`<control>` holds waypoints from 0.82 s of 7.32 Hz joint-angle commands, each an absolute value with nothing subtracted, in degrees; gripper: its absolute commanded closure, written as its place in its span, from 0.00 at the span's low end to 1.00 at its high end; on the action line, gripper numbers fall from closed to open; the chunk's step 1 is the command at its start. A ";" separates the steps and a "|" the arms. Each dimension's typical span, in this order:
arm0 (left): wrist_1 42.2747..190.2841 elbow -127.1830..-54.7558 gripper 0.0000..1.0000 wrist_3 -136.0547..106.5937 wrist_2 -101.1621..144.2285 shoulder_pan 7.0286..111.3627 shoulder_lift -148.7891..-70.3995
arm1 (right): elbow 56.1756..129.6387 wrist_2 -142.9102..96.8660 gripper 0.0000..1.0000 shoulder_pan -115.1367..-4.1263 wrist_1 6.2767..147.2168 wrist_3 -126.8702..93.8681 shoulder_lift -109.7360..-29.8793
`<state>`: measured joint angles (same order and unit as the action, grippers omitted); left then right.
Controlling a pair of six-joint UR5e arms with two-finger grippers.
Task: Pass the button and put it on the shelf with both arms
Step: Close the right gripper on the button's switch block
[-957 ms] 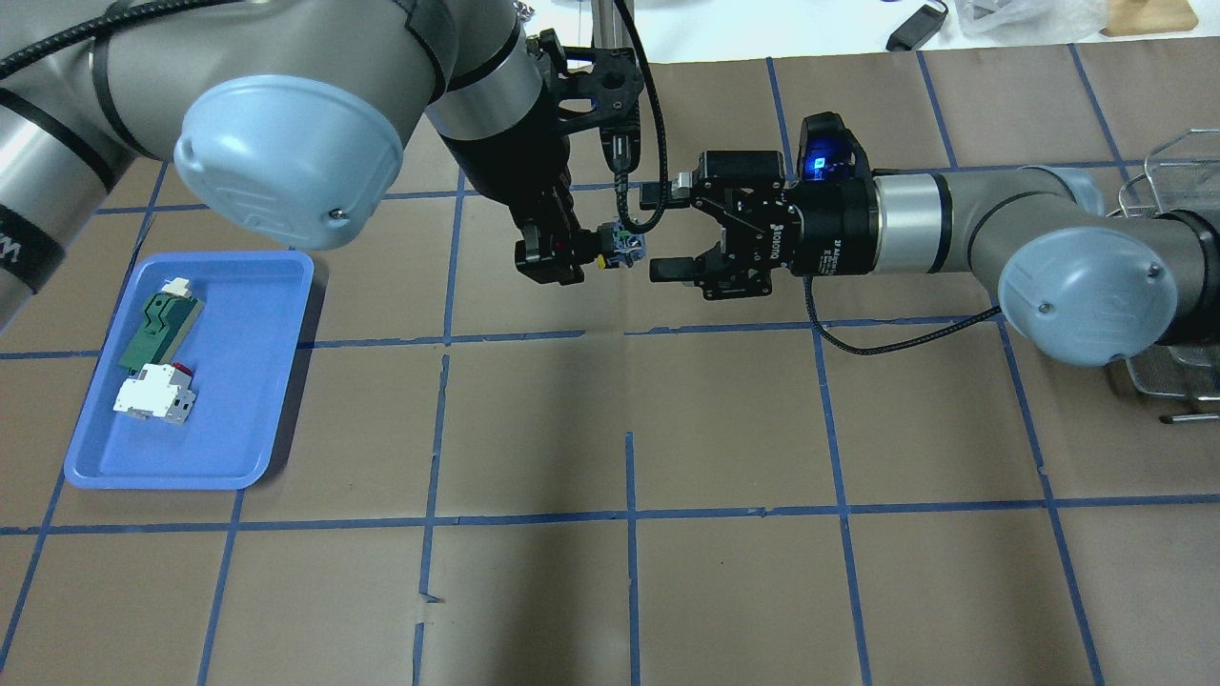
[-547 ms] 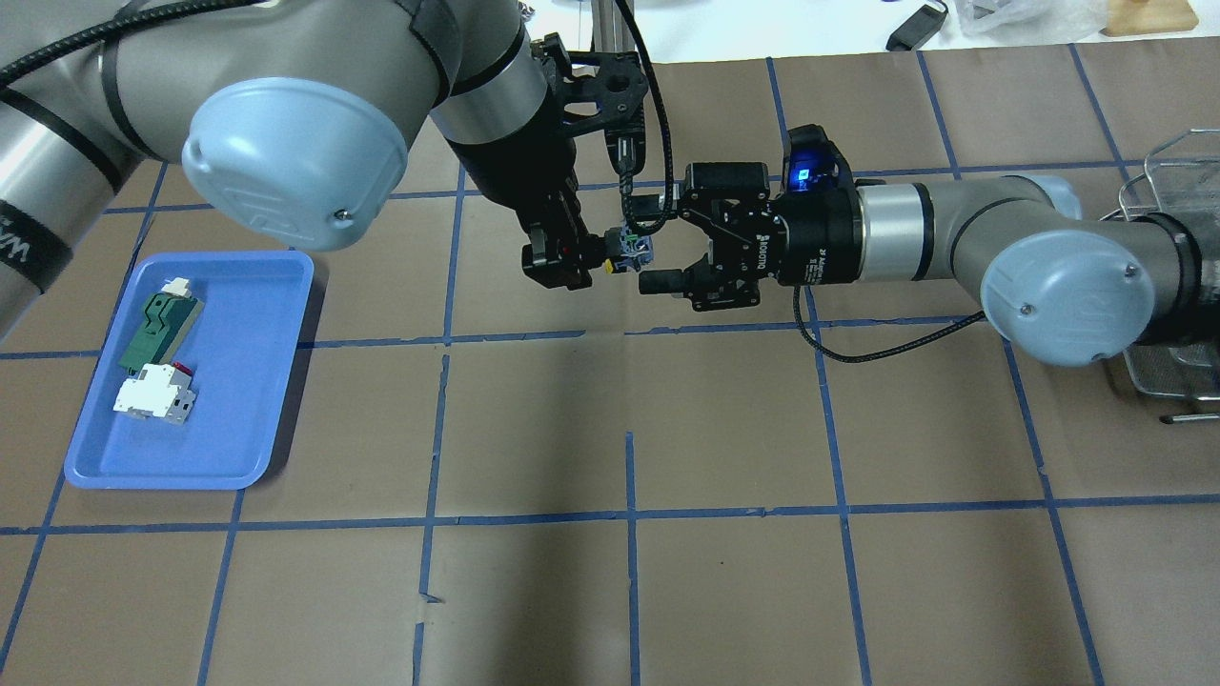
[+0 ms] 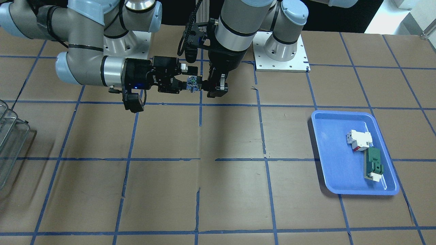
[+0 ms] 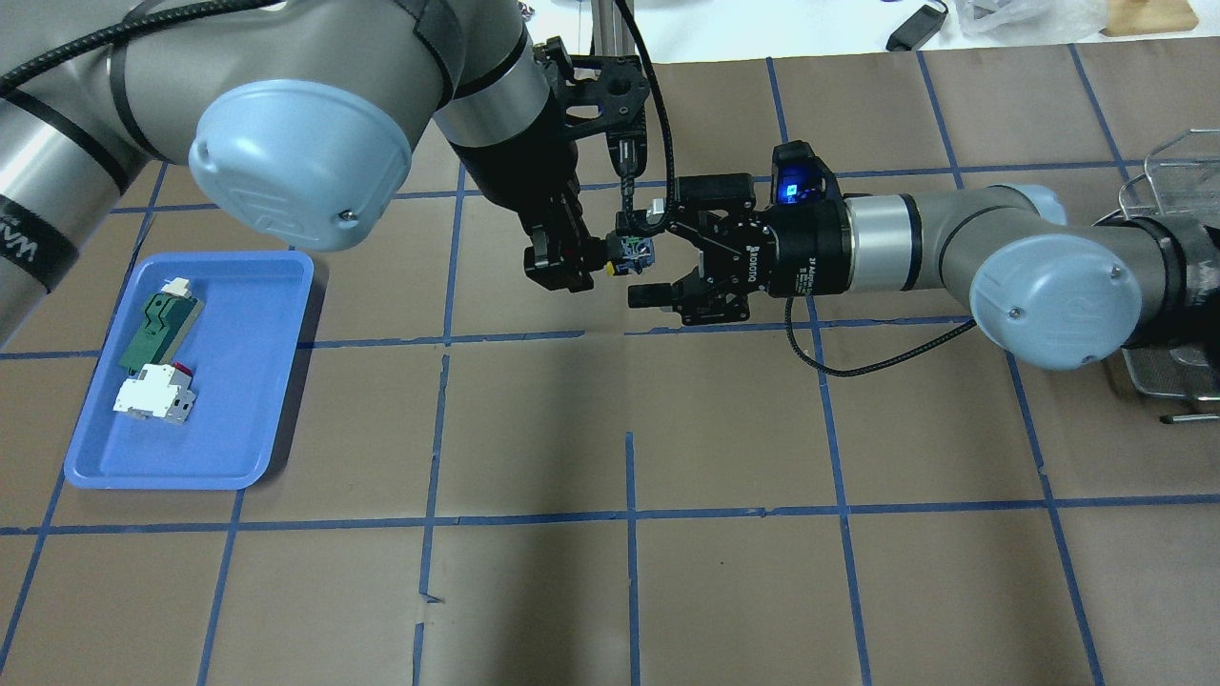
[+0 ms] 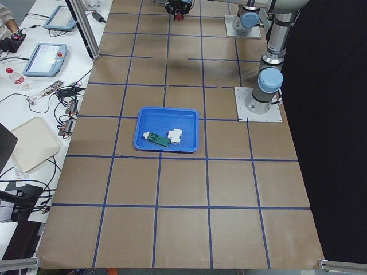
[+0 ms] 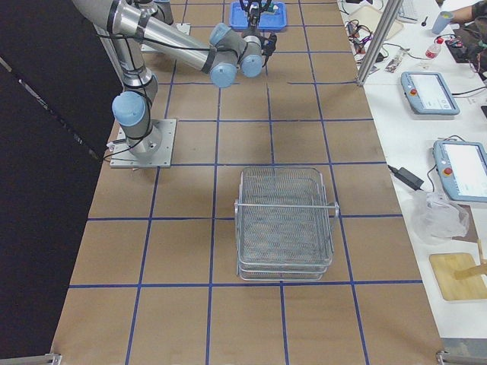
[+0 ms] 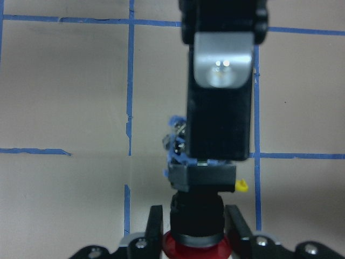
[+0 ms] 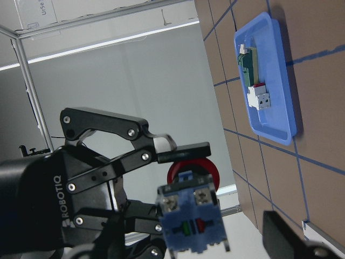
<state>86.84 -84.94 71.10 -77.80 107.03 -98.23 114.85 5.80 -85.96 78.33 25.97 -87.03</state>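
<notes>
Button hangs in the air above the table covered with brown paper, near its far middle, and does not touch it. Its round red cap and black cylindrical body sit between the fingers of the left gripper, which is pinched tight on them. The blue-white block at its rear, with small screws, points toward the right gripper. That gripper is spread wide. In the overhead view one black finger is on each side of the block, and I cannot tell whether either finger touches it. Both grippers are black, hard and angular. Shelf, a silvery wire-mesh rack with thin rims, stands well apart, at the table end on the robot's right.
</notes>
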 commanded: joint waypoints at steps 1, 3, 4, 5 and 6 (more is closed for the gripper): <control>86.84 -85.08 1.00 71.10 -77.87 107.05 -98.26 | 114.79 5.89 0.20 -86.66 77.52 25.66 -87.19; 87.01 -85.34 1.00 71.19 -77.96 106.96 -97.74 | 114.79 5.89 0.22 -86.66 77.43 25.49 -87.01; 87.10 -85.34 1.00 71.19 -78.05 107.05 -97.47 | 114.70 5.98 0.25 -86.66 77.52 25.49 -86.84; 87.36 -85.43 1.00 71.19 -78.05 107.05 -97.47 | 114.61 5.89 0.26 -86.66 77.52 25.58 -86.66; 87.71 -85.43 1.00 71.19 -78.05 107.05 -97.47 | 114.61 5.89 0.26 -86.66 77.52 25.49 -86.66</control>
